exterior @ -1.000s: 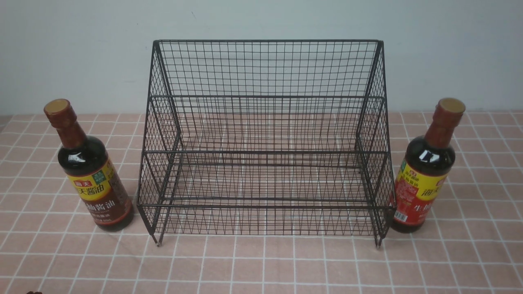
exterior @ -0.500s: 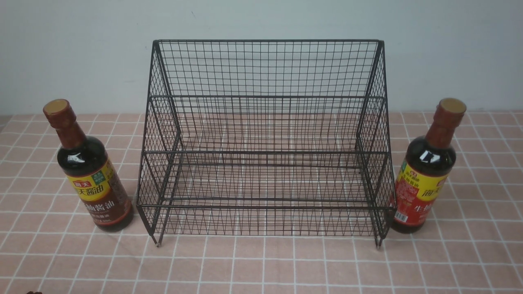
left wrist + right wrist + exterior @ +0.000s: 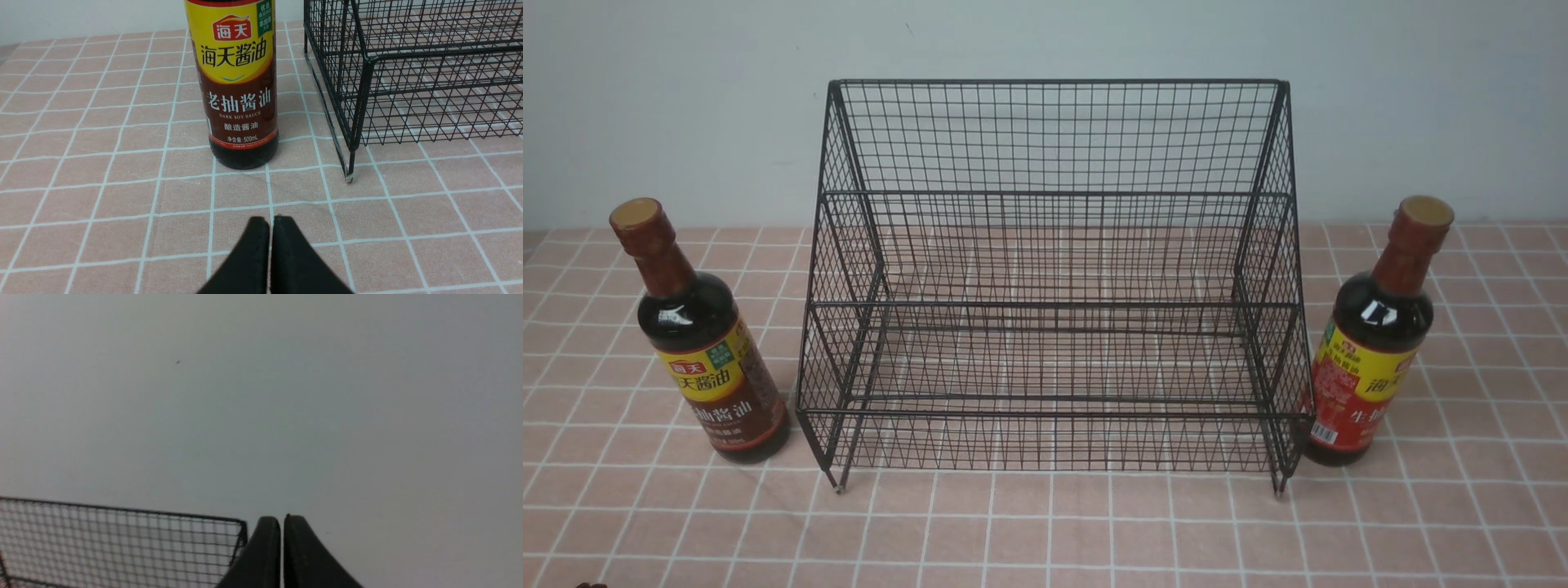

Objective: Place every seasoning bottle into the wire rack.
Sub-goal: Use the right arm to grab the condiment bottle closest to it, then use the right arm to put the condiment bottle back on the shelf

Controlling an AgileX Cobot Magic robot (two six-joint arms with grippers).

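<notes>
Altogether, two soy-sauce bottles and one black wire rack (image 3: 1054,193) are seen on the checked tablecloth (image 3: 1045,531): the brown-labelled bottle (image 3: 707,351) is stood just left of the rack, the red-labelled bottle (image 3: 1372,359) just right, neither inside. The left gripper (image 3: 270,220) is closed tight, empty; the right gripper (image 3: 282,520) is narrowed to a slit, empty.

Left wrist: brown-label bottle (image 3: 237,81) neck cropped. Right wrist: rack (image 3: 122,509) mostly cropped, apparently blurred.
</notes>
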